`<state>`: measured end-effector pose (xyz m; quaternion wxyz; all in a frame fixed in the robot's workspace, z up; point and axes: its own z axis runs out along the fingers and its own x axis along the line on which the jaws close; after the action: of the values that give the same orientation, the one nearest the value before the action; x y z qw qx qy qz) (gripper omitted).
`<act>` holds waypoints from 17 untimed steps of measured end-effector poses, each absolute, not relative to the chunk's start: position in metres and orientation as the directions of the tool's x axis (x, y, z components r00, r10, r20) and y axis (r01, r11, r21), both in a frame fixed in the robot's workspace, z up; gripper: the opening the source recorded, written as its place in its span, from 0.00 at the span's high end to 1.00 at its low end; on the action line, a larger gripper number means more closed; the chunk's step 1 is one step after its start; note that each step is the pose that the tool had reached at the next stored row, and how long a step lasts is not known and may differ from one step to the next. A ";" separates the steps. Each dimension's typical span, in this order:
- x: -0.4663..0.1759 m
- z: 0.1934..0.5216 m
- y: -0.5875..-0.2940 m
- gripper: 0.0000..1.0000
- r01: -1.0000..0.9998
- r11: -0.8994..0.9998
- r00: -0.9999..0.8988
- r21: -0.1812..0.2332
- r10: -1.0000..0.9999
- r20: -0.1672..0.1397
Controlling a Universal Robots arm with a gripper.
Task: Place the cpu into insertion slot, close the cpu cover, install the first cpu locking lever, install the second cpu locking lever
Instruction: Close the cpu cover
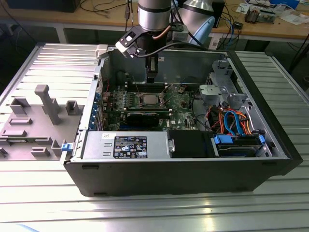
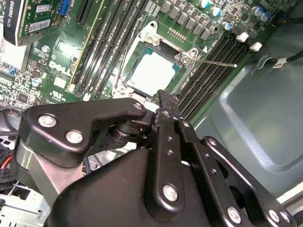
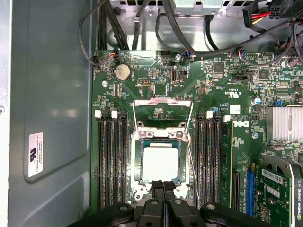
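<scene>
Nearby, cpu cover [image 3: 162, 109] raised, memory slots [image 3: 111, 156] flanking cpu [image 3: 161, 163]

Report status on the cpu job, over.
Gripper shut, empty, at socket edge. Small square silvery-grey cpu seated in socket. Thin silvery metal cpu cover open, tilted back. Thin wire lever unlatched, swung out.

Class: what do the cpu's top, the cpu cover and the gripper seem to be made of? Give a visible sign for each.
The cpu: its top looks like matt silvery metal, pale and evenly dull. The cpu cover: likely thin bright sheet steel, since its frame edges glint. The gripper: matt black bolted links, either coated metal or hard plastic; I cannot tell which.
</scene>
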<state>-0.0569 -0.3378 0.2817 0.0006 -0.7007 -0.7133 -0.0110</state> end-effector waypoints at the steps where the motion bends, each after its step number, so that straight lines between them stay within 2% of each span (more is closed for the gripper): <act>1: -0.057 0.282 -0.338 0.89 1.000 0.018 -0.018 0.015 1.000 0.016; 17: -0.042 0.282 -0.338 0.89 1.000 0.018 -0.018 0.014 1.000 0.016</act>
<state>-0.0424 -0.3378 0.2817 0.0009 -0.7008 -0.7133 -0.0107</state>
